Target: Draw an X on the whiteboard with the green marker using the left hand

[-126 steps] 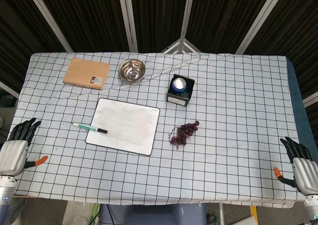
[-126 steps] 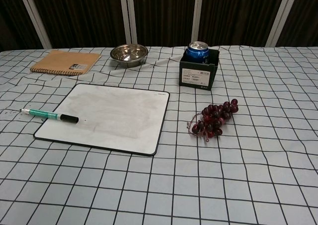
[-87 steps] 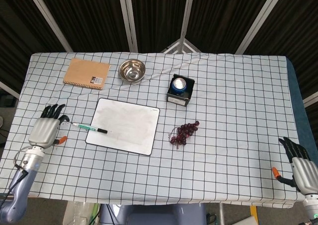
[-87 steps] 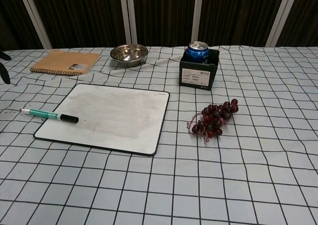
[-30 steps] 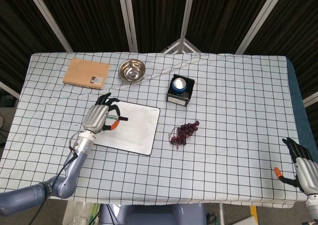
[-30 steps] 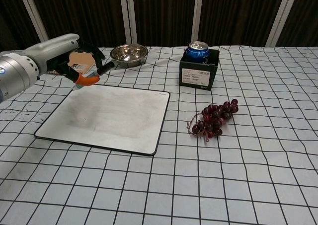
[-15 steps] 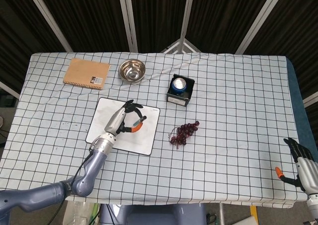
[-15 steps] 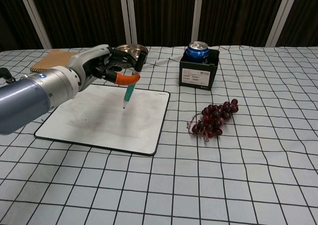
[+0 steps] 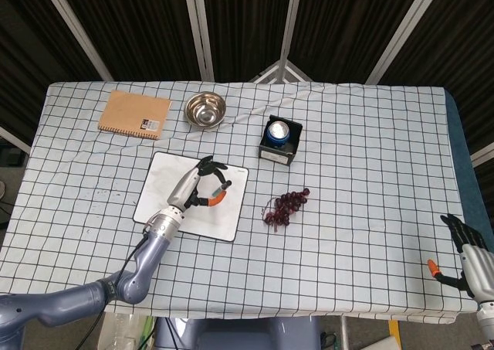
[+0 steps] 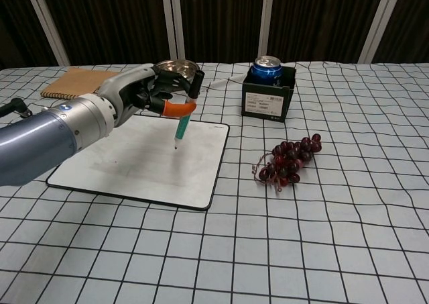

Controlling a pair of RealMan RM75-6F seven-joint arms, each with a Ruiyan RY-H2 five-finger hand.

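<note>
My left hand holds the green marker above the whiteboard. The marker stands nearly upright, black cap end up, tip pointing down over the board's right half, close to its surface. I cannot tell whether the tip touches the board. The board lies flat and shows only faint smudges. My right hand sits at the table's near right corner in the head view, fingers spread and holding nothing.
A brown notebook and a steel bowl lie behind the board. A blue can in a black box stands at the back middle. A bunch of dark grapes lies right of the board.
My left hand has picked the marker off the board's left edge, carried it right across the board, and turned it tip down; in the last half second it shifted slightly right.
</note>
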